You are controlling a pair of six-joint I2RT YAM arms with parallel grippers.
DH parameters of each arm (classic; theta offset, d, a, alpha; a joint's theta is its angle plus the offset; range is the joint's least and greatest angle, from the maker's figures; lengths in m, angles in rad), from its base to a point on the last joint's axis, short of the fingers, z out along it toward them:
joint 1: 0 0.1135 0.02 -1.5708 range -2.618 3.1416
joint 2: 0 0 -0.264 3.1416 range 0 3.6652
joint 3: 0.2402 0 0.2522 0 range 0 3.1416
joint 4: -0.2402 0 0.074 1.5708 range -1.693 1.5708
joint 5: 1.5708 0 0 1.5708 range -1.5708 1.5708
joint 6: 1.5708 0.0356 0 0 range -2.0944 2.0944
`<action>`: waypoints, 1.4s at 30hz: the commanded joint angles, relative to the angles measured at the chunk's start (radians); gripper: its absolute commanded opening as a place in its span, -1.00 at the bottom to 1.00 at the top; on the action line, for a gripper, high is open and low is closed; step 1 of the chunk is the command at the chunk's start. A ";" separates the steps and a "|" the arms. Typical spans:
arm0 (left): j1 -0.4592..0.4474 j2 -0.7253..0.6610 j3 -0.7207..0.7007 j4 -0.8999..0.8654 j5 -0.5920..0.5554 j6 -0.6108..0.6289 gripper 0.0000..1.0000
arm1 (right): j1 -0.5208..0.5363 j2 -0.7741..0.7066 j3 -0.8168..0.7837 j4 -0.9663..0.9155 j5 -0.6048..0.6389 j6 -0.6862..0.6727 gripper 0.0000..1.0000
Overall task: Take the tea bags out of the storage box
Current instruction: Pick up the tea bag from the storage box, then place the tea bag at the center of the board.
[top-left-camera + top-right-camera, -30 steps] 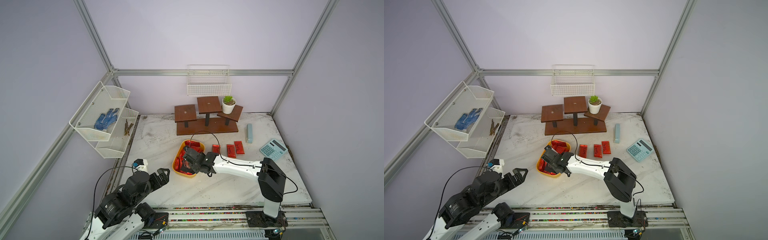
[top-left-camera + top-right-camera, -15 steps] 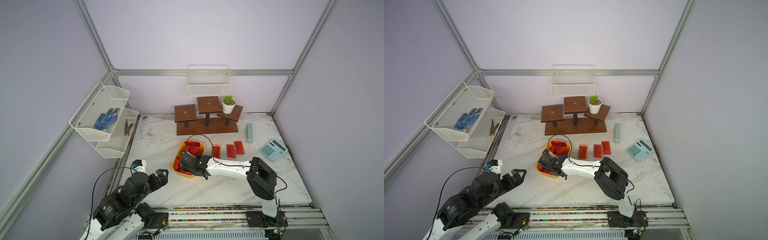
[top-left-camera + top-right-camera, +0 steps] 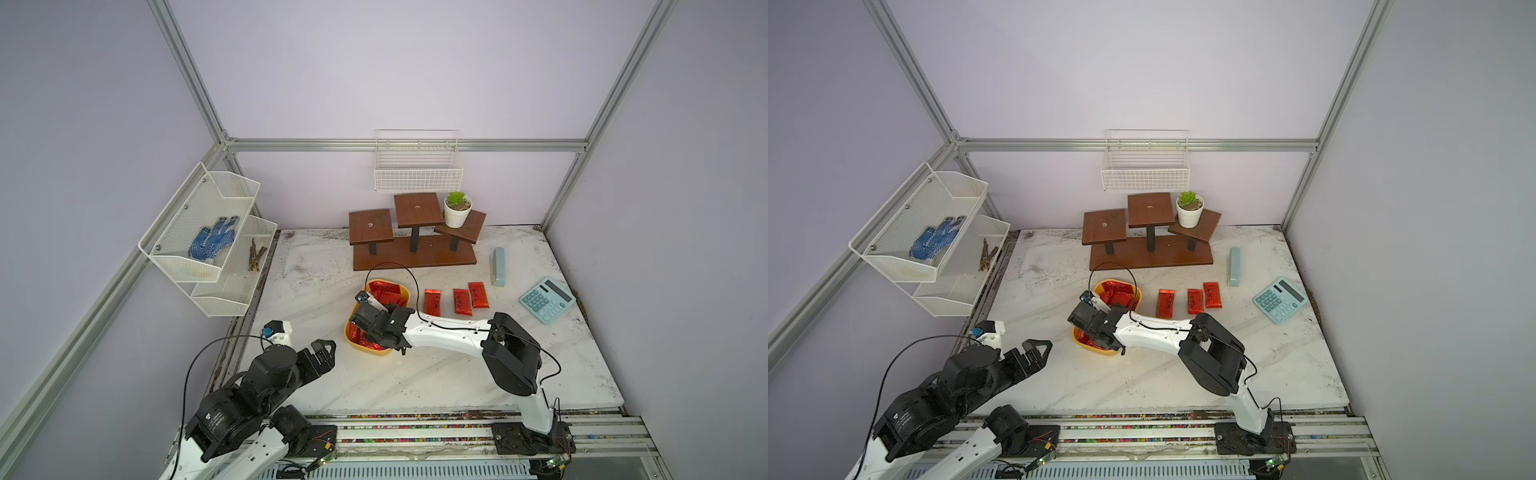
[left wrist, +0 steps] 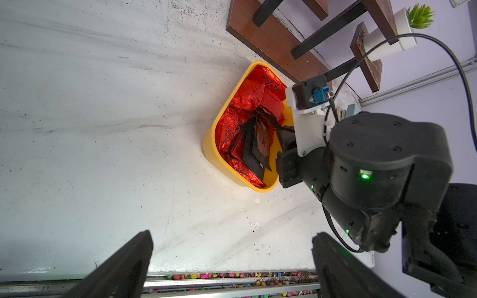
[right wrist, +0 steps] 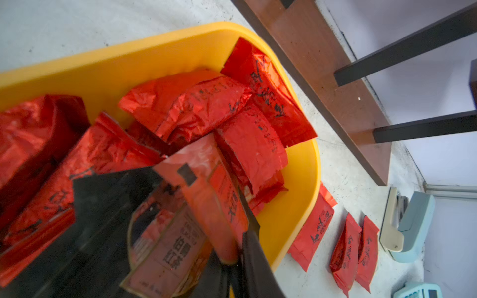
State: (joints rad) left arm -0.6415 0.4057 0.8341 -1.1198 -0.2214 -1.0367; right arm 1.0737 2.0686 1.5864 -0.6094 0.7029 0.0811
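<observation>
Where the right claw (image 4: 284,138) pinches a black tea bag (image 4: 249,147), its tips are hidden.
Left claw (image 4: 232,260) wide apart, partly cut off.

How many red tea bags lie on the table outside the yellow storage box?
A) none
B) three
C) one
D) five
B: three red tea bags lie in a row on the table, beside the yellow storage box.

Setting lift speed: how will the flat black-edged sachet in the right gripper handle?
Likely light, fairly stiff: the flat sachet holds straight edges, tilted in the shut right gripper. Its glossy face may slip. Crinkled red sachets crowd it in the storage box; one may follow.
</observation>
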 commanded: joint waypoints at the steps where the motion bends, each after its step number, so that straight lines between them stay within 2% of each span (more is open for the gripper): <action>1: 0.006 -0.008 0.030 0.008 -0.017 0.011 0.99 | 0.003 0.019 0.039 -0.001 0.018 0.011 -1.00; 6: 0.006 -0.004 0.030 0.022 -0.007 0.009 1.00 | -0.003 -0.042 0.021 -0.007 -0.053 0.052 -1.00; 10: 0.005 0.023 0.034 0.046 0.014 0.019 1.00 | -0.015 -0.154 -0.027 -0.001 -0.138 0.111 -1.00; 18: 0.005 0.223 0.081 0.160 0.121 0.081 1.00 | -0.082 -0.444 -0.185 0.001 -0.307 0.205 -1.00; 24: -0.002 0.364 0.091 0.299 0.230 0.090 0.93 | -0.239 -0.700 -0.400 0.013 -0.497 0.318 -1.00; 30: -0.058 0.408 0.038 0.423 0.235 0.043 0.92 | -0.323 -0.883 -0.660 0.110 -0.643 0.411 -1.00; 35: -0.112 0.406 -0.030 0.485 0.217 -0.007 0.91 | -0.341 -0.930 -0.838 0.243 -0.754 0.519 -1.00; 42: -0.131 0.336 -0.086 0.486 0.196 -0.035 0.91 | -0.359 -0.871 -0.970 0.425 -0.842 0.629 -1.00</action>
State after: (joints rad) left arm -0.7685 0.7887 0.7525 -0.6796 -0.0078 -1.0420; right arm 0.7269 1.1812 0.6430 -0.3267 -0.0746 0.6319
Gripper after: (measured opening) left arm 0.955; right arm 0.056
